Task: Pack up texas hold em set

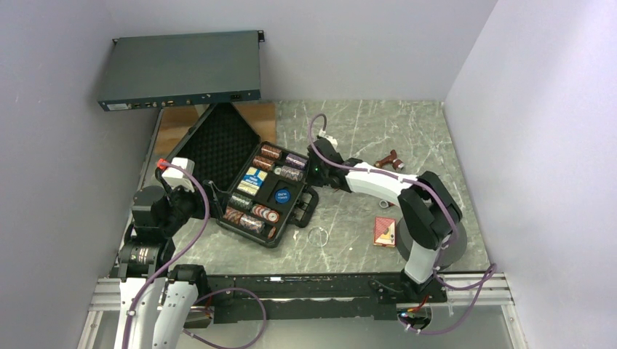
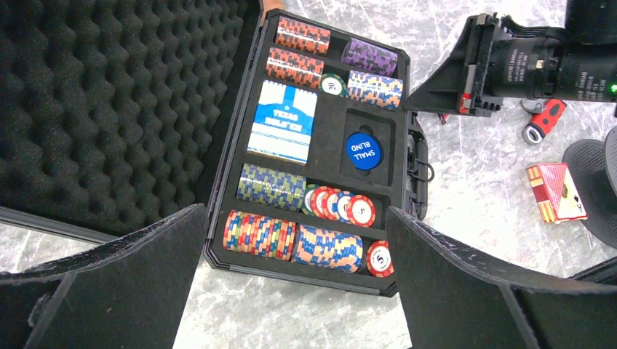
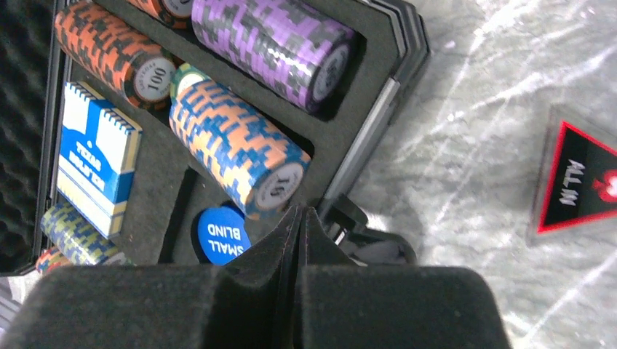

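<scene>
Top external view: black case (image 1: 218, 142) lies open at centre-left of the frame, foam lid tipped back toward upper left, tray toward lower right. Tray holds chip rolls (image 2: 327, 247) in rows, blue card box (image 2: 282, 122) and blue disc (image 2: 362, 151) marked SMALL BLIND. Red card box (image 1: 385, 230) is not in the tray. It lies flat on the surface (image 1: 364, 123), right of centre and low in the frame, well apart from the case and just beside the right arm's base.

Right pincer (image 1: 322, 150): fingers pressed together, nothing between them; right wrist view shows only a thin seam. It hovers at the tray's upper-right rim, by the purple and blue-orange rolls. Left pincer (image 2: 297, 218): fingers wide apart, empty, over the tray's lower-left side.

Key relation: red card box lies down-frame and right of the right pincer, away from the case. Its long axis runs roughly up-down in the top view, slightly tilted. Right arm is clearly nearer; the left would have to reach across the whole tray.

Judgement: packing mostly done; red card box outstanding, then the lid. Right pincer would need to part before gripping across the box's narrow width. A clear plaque (image 3: 582, 182) with a red-edged black triangle also lies on the surface; cannot tell if it belongs inside.
</scene>
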Tool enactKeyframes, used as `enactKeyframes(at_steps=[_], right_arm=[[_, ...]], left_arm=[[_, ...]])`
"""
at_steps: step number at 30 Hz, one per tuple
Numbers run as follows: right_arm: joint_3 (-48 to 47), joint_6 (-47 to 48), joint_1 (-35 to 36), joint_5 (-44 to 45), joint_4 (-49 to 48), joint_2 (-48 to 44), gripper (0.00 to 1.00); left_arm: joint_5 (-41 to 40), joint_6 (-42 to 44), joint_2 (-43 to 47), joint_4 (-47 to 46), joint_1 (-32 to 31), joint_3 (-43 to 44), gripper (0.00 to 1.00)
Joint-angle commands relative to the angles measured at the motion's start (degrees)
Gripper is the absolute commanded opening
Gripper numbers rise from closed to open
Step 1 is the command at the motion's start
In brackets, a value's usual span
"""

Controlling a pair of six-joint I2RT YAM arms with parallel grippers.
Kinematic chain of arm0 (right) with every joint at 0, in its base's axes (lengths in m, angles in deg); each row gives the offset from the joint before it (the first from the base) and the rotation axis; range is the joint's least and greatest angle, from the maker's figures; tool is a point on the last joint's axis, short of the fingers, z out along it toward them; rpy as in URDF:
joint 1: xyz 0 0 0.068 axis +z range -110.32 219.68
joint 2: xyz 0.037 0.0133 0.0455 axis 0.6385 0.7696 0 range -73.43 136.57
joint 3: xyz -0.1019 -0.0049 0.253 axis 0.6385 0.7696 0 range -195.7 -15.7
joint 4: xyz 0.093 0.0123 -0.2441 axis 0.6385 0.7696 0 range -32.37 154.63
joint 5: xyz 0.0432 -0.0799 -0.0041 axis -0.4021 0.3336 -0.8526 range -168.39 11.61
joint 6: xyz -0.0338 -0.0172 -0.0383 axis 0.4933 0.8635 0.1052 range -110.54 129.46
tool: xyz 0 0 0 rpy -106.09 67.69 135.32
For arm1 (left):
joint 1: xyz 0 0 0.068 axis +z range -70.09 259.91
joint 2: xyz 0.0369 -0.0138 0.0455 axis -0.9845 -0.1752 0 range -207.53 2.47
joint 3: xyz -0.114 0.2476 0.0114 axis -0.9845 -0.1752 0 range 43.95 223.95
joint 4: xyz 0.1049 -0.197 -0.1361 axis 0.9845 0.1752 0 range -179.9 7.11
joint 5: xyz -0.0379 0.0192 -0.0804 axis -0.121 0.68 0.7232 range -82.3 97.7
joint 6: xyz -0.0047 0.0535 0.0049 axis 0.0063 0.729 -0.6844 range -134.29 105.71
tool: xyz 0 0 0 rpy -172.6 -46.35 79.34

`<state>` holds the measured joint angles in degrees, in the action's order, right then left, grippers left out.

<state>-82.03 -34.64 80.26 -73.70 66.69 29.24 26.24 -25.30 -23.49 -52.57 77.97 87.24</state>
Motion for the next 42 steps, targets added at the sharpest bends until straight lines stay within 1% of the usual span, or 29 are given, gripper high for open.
enactKeyframes(at_steps=[1,3,6,9,11,19,24,29,39,42], right_arm=[[1.3,0.79,0.03,2.67,2.68,-5.95,0.0],[1.41,1.48,0.03,2.36,3.07,-7.78,0.01],[0.79,1.98,0.03,1.63,2.96,-9.91,0.04],[-1.59,2.66,0.03,0.24,2.94,-10.12,0.04],[-3.67,3.01,0.03,-0.39,2.96,-9.03,0.0],[-12.15,3.07,0.03,-2.63,3.15,-3.05,0.0],[-13.55,2.07,0.03,-4.42,2.26,0.66,0.0],[-9.41,1.65,-0.42,-4.42,1.69,2.12,0.0],[8.89,0.39,-2.26,-7.19,-3.77,0.72,0.0],[7.49,0.15,-2.26,-7.97,-4.15,0.87,0.0]], left_arm=[[0.08,0.39,0.24,-1.9,-0.1,-0.4,0.99],[0.12,0.38,0.29,-1.9,-0.1,-0.4,0.99],[0.09,0.41,0.29,-1.9,-0.11,-0.4,0.99],[0.09,0.45,0.36,-1.9,-0.1,-0.41,0.99],[0.08,0.42,0.38,-1.9,-0.1,-0.4,0.99],[-0.09,0.31,0.36,-1.88,-0.11,-0.4,0.99],[0.03,0.37,0.29,-1.89,-0.1,-0.42,0.99],[0.09,0.39,0.38,-1.88,-0.12,-0.43,0.99],[0.46,0.5,-0.05,-1.98,-0.09,-0.4,0.99],[0.45,0.43,-0.15,-1.99,-0.11,-0.4,0.99]])
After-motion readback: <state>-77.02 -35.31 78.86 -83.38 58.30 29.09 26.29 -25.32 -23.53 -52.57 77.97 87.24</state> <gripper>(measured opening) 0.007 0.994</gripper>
